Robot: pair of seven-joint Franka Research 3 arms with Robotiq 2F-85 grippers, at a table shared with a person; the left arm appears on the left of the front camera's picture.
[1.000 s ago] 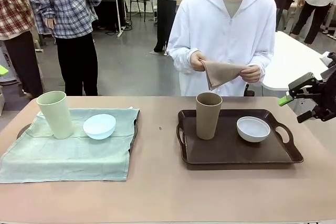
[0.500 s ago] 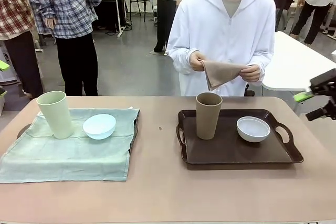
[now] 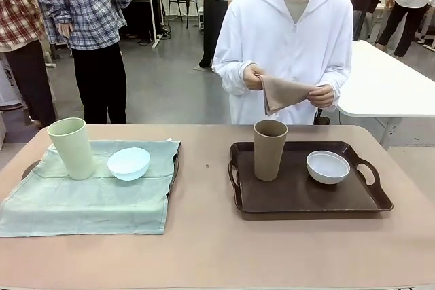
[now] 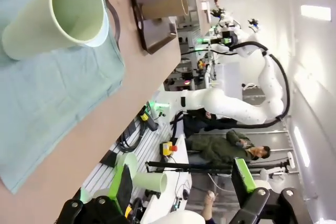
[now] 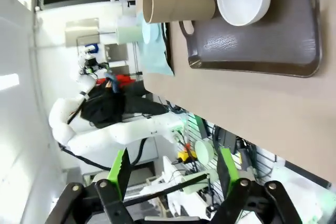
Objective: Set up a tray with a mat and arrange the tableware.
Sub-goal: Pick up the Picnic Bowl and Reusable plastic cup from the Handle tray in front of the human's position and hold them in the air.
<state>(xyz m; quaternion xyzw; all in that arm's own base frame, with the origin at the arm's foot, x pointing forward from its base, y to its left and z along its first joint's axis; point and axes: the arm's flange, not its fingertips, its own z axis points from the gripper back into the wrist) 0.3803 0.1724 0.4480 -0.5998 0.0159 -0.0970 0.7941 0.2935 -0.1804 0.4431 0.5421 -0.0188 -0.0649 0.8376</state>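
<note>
Since 1 second ago the right gripper [image 5: 173, 156] has drawn back from the table's right edge. In its wrist view its 2 green-padded fingers stand apart with nothing between them, off the near side of the table [image 3: 204, 249]. The left gripper [image 4: 182, 174] is likewise spread wide and empty, off the table's near-left side. The tableware has not shifted. On the robot's left, a pale green mat [image 3: 88, 202] is draped over a dark tray [image 3: 175, 168], whose rim shows only at the mat's right side and far-left corner. The pale green tumbler [image 3: 71, 148] stands upright on the mat toward its far-left part, and the light blue bowl [image 3: 128, 163] sits just beside it, to its right. On the robot's right lies a brown tray [image 3: 306, 202] with 2 handles and no mat in it. The brown tumbler [image 3: 270, 149] stands upright in its far-left part, and the white bowl [image 3: 327, 166] rests mouth up to the tumbler's right, apart from it. The 2 trays lie well apart, with bare tabletop between them. At the far side a person in a white hooded top holds a folded brown cloth [image 3: 285, 93] in both hands at waist height, above the far edge of the table and about as high as before. One hand [image 3: 253, 78] pinches its upper corner and the other hand [image 3: 323, 95] grips its lower side.
</note>
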